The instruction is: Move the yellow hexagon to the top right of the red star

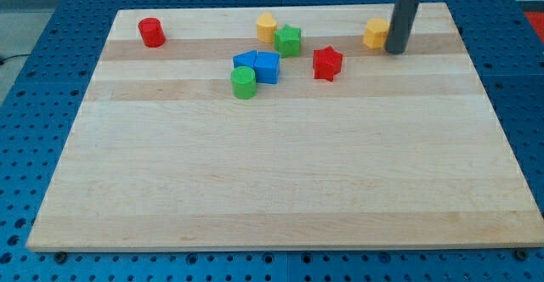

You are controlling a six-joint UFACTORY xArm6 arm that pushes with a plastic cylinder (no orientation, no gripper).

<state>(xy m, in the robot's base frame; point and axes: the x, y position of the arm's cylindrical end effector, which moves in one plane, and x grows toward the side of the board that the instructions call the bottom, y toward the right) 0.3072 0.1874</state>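
pale wooden board (pixel 280 180) — visible grain in long strips, smooth, softly satin. blue perforated surface (pixel 51 104) beneath, matt, metal or plastic unclear. dark rod (pixel 403 14), smooth and dull grey, material hard to tell. blocks matt and smooth, solid-coloured, possibly painted wood or plastic — red star (pixel 327 63), yellow hexagon (pixel 376 33), red cylinder (pixel 152 32), green cylinder (pixel 243 82), blue blocks (pixel 259 65), green star-like block (pixel 288 41), second yellow block (pixel 267 27).

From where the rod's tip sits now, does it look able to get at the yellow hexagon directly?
Probably yes. My tip stands right beside the yellow hexagon, on its right in the view, with nothing between them. The red star lies further left and lower, out of the way.
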